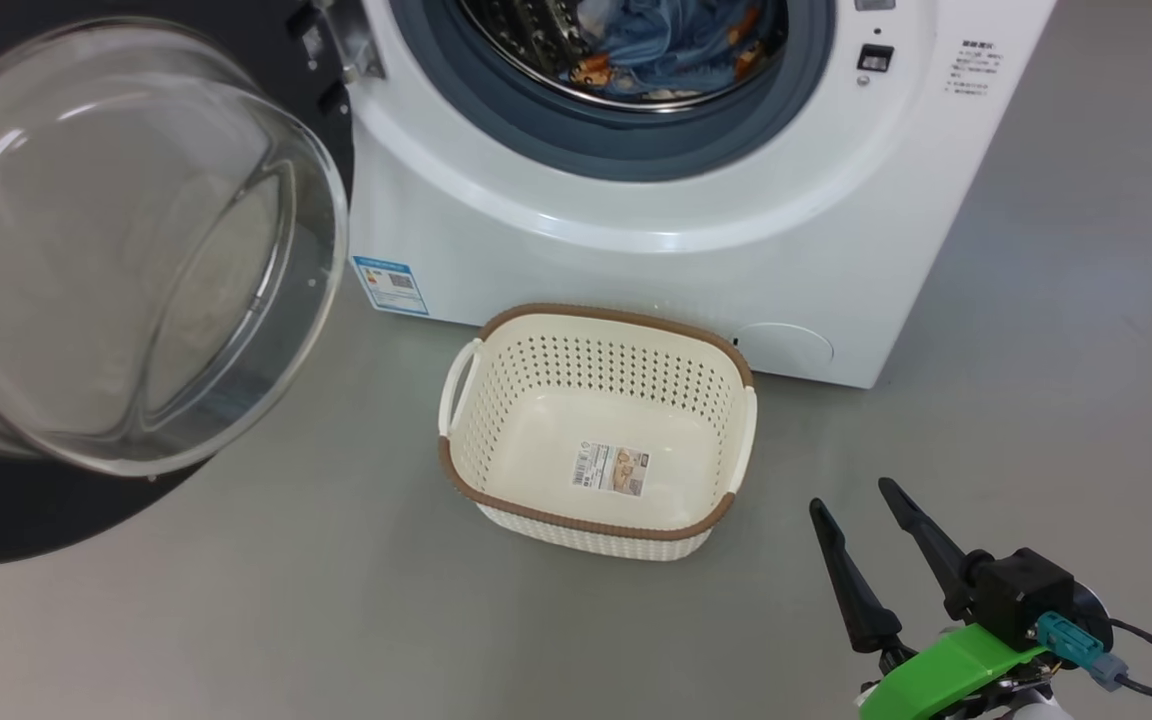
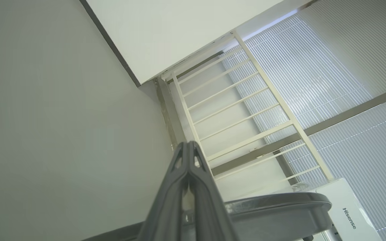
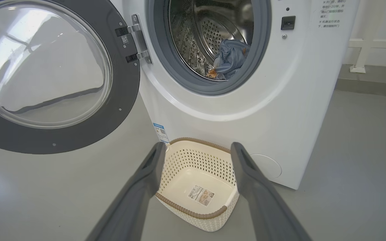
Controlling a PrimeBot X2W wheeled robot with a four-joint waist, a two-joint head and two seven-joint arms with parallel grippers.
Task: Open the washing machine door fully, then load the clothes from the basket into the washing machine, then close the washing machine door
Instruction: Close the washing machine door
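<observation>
An empty basket (image 1: 616, 318) sits just in front of the washing machine (image 1: 636, 260), clothes (image 1: 656, 45) inside its drum, door (image 1: 116, 250) wide open beside it; a closing push from the right gripper (image 1: 851, 495) (fingers spread; the left gripper (image 2: 188, 145) has fingers pressed together) may trap cloth lying near the opening.

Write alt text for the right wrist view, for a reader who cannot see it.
A white washing machine stands with its round door swung wide open at left and blue clothes lying in the steel drum. On the grey floor before it sits an empty cream basket, framed between the two open fingers of the right gripper.
</observation>
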